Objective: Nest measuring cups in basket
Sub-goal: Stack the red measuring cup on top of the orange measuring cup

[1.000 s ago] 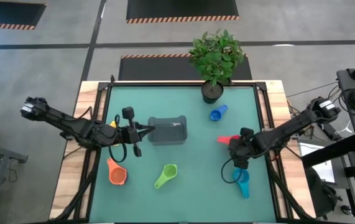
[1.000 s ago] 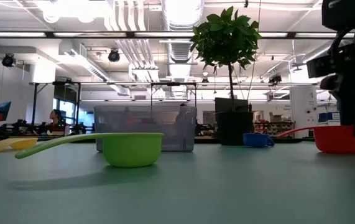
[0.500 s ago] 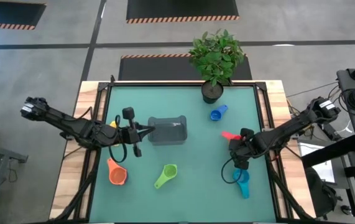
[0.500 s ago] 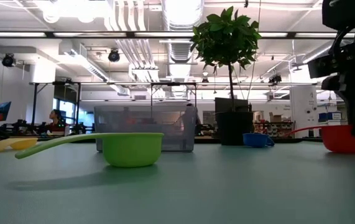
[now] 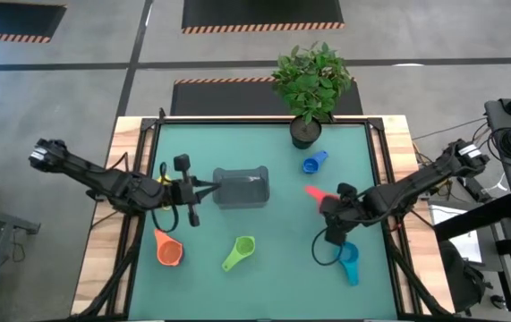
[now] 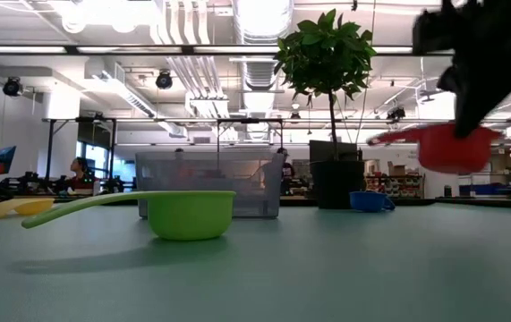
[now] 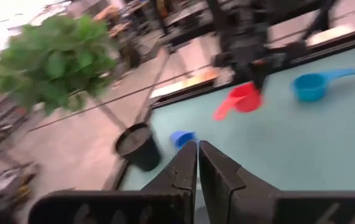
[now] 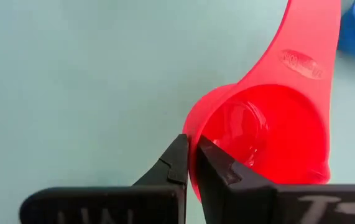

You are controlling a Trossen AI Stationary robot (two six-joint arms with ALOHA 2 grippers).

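Observation:
My right gripper (image 8: 191, 152) is shut on the red measuring cup (image 6: 452, 148), which hangs above the table's right part. My left gripper (image 7: 197, 155) is shut and hovers just left of the dark grey basket (image 5: 241, 187), with nothing between its fingers. The basket rests on the mat at the table's middle. On the mat lie the green cup (image 5: 240, 253), the orange cup (image 5: 167, 249), the teal cup (image 5: 348, 262) and the blue cup (image 5: 314, 162). A yellow cup (image 6: 13, 207) lies under the left arm. My right gripper pinches the red cup's rim (image 8: 193, 134) on the side opposite the handle, one finger (image 8: 221, 171) inside the bowl and one (image 8: 172, 163) outside. The fingers slant down from the table's right. The cup is lifted clear, mouth up, its handle (image 5: 313, 192) pointing toward the far left.
A black pot (image 5: 305, 132) with a leafy plant stands at the table's far edge, just behind the blue cup. Wooden boards (image 5: 132, 161) border the green mat on the left and right. Open mat lies between the basket and the green cup.
My right gripper has risen and shifted a little toward the table's left. The red cup, which stood on the mat a second ago, has gone up with it and now hangs clear of the table.

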